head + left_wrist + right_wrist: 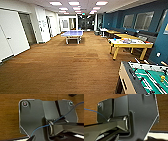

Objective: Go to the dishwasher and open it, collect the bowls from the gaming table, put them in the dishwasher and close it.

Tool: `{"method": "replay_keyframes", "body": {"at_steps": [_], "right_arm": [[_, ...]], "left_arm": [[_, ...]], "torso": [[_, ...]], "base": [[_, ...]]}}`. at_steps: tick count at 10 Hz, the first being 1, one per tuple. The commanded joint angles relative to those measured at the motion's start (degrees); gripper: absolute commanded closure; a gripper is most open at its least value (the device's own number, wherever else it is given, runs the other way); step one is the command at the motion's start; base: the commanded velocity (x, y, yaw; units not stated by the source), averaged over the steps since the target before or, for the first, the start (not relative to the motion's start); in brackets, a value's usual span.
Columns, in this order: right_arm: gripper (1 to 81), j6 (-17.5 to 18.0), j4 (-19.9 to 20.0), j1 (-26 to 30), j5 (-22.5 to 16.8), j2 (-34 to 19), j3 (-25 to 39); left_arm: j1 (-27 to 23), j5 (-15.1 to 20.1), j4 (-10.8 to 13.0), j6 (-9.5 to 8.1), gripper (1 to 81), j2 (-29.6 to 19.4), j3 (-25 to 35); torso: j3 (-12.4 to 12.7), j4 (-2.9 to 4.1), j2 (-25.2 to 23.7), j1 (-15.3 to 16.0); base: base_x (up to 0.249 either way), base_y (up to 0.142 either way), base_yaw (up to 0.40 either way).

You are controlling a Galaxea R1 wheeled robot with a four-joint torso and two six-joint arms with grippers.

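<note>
Room contents: blue ping-pong table [72, 33] mid-floor far ahead; foosball table [145, 78], green field and rods, nearest at right; open brown carpet [62, 65] between them. Gaming table [130, 44], white top on yellow legs, stands at right against the blue wall [160, 47], carrying small indistinct items. Wrist views: carpet beneath dark robot plates; whether either pincer is spread or pressed together cannot be told.

We see bright ceiling panels [74, 3] lighting the room evenly; the far end looks dim, everything is soft and blurred, and the carpet [62, 65] shows faint glare.
</note>
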Motion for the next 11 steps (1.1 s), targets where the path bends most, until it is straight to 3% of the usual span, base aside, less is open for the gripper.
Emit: {"method": "replay_keyframes", "body": {"at_steps": [1, 11], "right_arm": [[1.0, 0.0, -0.4, 2.5, -3.4, -0.1, -0.5], [1.0, 0.0, -0.5, 1.6, -2.3, 0.1, 0.2]], "left_arm": [[-2.7, 2.7, -0.6, 0.13, 1.0, -0.4, 0.0], [-2.1, 2.3, -1.7, 0.21, 1.0, -0.6, 0.0]], "torso": [[0.0, 0.0, 0.0, 0.0], [0.0, 0.0, 0.0, -0.1]], "base": [[0.228, 0.0, 0.0], [0.21, 0.0, 0.0]]}}
